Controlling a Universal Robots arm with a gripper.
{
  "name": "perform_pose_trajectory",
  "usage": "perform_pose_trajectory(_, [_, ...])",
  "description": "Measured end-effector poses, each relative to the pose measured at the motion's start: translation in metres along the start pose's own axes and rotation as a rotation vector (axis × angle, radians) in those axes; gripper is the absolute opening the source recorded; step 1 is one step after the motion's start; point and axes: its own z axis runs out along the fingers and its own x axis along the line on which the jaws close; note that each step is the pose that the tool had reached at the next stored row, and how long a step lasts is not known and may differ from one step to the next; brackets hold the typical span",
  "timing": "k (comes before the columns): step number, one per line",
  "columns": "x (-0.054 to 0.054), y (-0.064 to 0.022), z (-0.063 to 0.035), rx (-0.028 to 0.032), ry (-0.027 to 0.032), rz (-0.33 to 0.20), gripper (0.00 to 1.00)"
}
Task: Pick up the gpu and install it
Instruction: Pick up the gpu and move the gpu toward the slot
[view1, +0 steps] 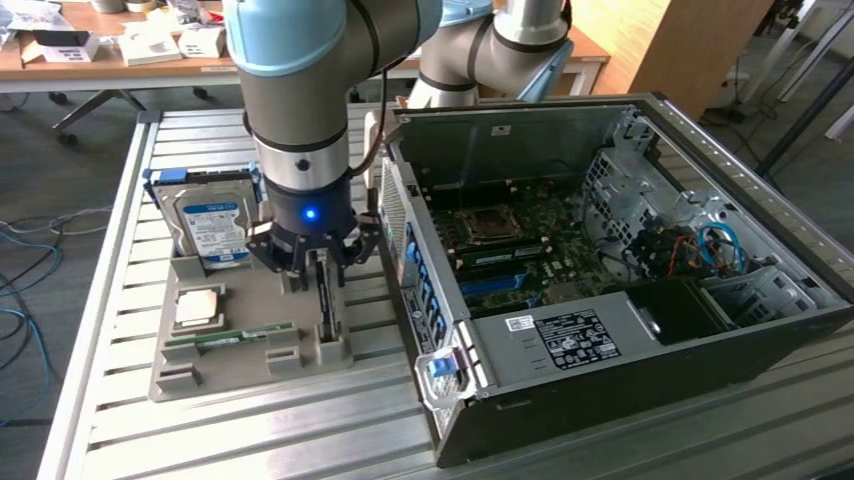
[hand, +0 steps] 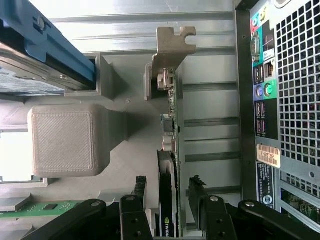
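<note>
Black end effector (hand: 168, 181) straddles the upright gpu (hand: 171, 115) in its grey holder (hand: 120, 145), fingers (hand: 197, 197) parted.

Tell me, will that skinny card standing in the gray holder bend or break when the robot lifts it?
The gpu probably stays stiff: a flat board with a metal bracket. Likely fragile, with small parts exposed. Standing on its thin edge, it could tip.

Black gripper (hand: 168, 184); dark gpu (hand: 168, 200) with pale tan bracket; silver hard drive (view1: 214, 232) bearing blue-white label; green RAM stick (view1: 247, 336); grey holder (view1: 187, 378); black computer case (view1: 641, 395), grid-perforated rear; silvery slatted table (view1: 267, 432).
</note>
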Motion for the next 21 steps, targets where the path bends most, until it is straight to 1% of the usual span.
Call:
perform_pose_trajectory(11, [0.0001, 0.0001, 0.0009, 0.0001, 0.0001, 0.000, 0.47])
perform_pose_trajectory(12, [0.0001, 0.0001, 0.0009, 0.0001, 0.0000, 0.000, 0.45])
perform_pose_trajectory(14, [0.0001, 0.0001, 0.0009, 0.0000, 0.0000, 0.000, 0.45])
perform_pose_trajectory(15, [0.0001, 0.0001, 0.0009, 0.0001, 0.0000, 0.000, 0.39])
perform_pose_trajectory(21, [0.0000, -0.0016, 0.0008, 0.0000, 0.0000, 0.000, 0.39])
